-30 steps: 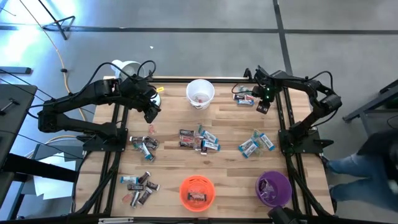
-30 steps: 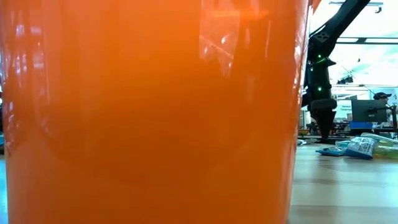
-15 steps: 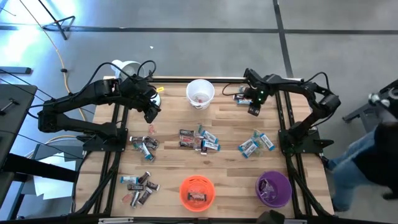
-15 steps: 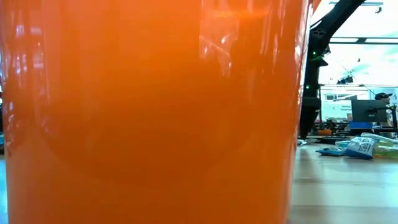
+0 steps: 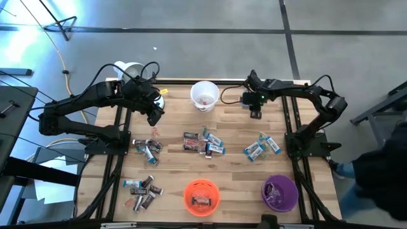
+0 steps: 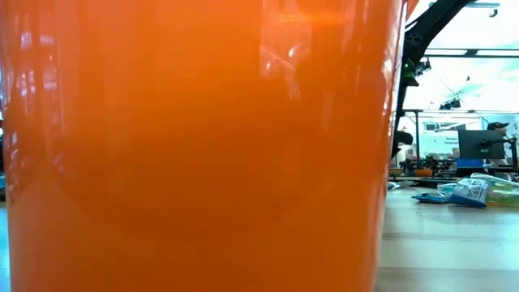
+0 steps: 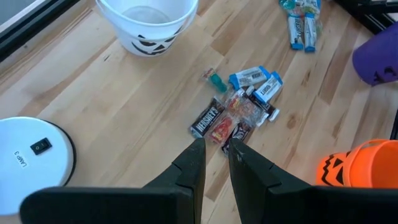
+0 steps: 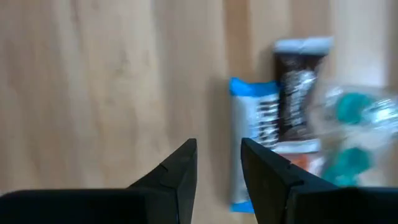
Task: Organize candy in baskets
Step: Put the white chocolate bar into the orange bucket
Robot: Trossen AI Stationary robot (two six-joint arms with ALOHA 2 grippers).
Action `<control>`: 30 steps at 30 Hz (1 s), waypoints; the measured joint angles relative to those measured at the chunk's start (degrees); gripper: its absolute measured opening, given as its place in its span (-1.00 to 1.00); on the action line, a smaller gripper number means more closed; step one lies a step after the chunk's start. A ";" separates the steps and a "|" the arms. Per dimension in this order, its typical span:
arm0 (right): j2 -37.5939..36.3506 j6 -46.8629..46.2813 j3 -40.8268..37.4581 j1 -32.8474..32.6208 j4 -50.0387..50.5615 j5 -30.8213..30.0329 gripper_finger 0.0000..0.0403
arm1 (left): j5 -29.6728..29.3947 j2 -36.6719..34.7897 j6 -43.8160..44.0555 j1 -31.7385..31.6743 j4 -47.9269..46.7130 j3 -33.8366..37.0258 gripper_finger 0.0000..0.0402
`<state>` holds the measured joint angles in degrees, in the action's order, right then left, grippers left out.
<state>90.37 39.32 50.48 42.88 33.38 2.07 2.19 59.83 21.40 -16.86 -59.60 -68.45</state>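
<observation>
Now right gripper [image 5: 255, 115] nearer white basket [image 5: 205, 95] — left arm unchanged.

Grey concrete floor [image 5: 210, 13] lies beyond the wooden table [image 5: 232, 130], crossed by dark seams. A yellow cable [image 5: 62, 60] trails near the table's left corner.

Glossy orange plastic basket [image 6: 195, 146], pale wooden table [image 5: 235, 130]
</observation>
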 joint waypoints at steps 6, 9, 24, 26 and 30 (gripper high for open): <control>0.00 3.98 0.02 -0.07 -2.01 -6.25 -0.41 | 0.00 0.00 -0.13 0.00 -0.04 0.00 -0.72; 0.00 4.52 0.02 0.64 -2.16 -6.33 -0.41 | -0.01 0.00 -0.77 0.00 -0.04 0.00 -0.72; 5.66 4.23 0.08 1.37 -4.31 -7.90 -0.41 | -0.04 0.00 -1.51 -0.04 -0.08 0.00 -0.72; 6.69 4.20 0.26 1.37 -4.43 -8.00 -0.41 | -0.04 0.00 -1.50 -0.04 -0.06 0.00 -0.72; 8.28 1.93 0.42 1.35 -4.09 -8.11 -0.41 | -0.05 0.00 -1.09 -0.04 -0.08 0.00 -0.72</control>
<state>98.65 41.25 50.89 44.23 29.30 -6.04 2.14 59.83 20.32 -16.91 -59.68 -68.45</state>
